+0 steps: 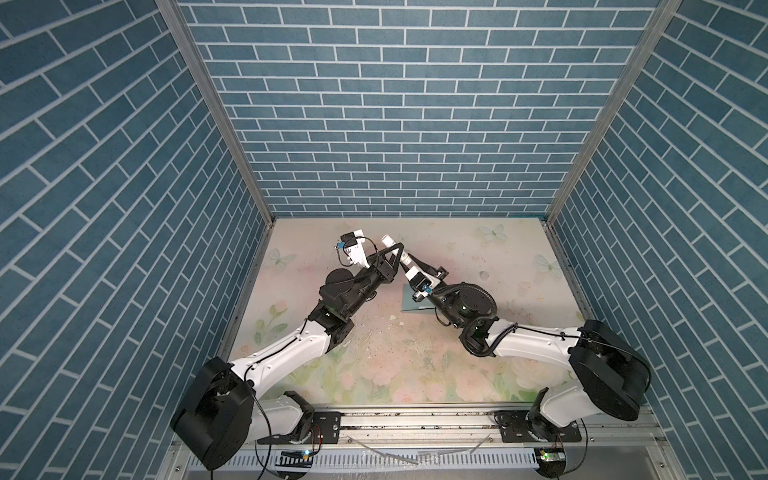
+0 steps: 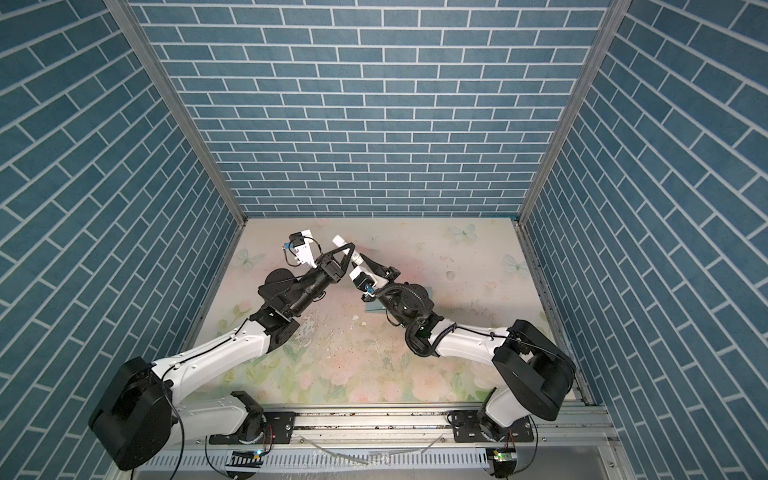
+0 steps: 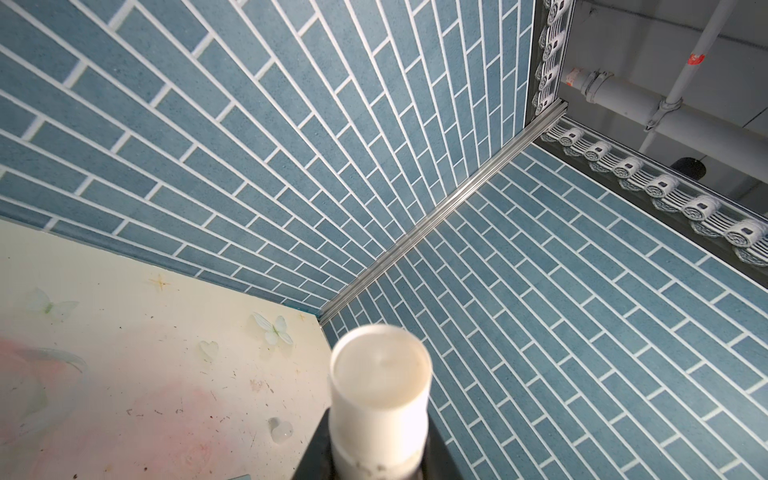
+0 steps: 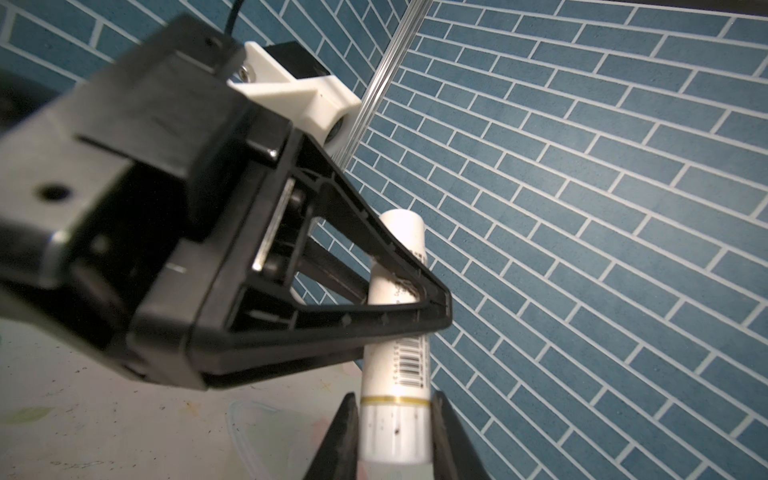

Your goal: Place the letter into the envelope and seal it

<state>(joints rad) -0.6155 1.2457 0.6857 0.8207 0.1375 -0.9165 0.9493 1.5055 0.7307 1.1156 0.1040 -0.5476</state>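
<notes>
In both top views, a glue stick (image 1: 386, 240) is held aloft by the left gripper (image 1: 395, 251) and right gripper (image 1: 412, 262). The envelope (image 1: 409, 302) lies mid-tabletop (image 1: 498, 270) beneath the right arm, and the letter is unseen. In the left wrist view, the stick is clamped between the fingers. In the right wrist view, its other end is pinched likewise, so it could be dropped by a skewed pull.

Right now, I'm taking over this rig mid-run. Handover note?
Left gripper: shut on the glue stick, raised above the table.
Right gripper: shut on the stick's other end, past the gold ring.
Envelope: flat on the table, mostly hidden under the right arm.
Letter: not visible anywhere; possibly already inside, unconfirmed.
Left to do: probably glue the flap and seal.
</notes>
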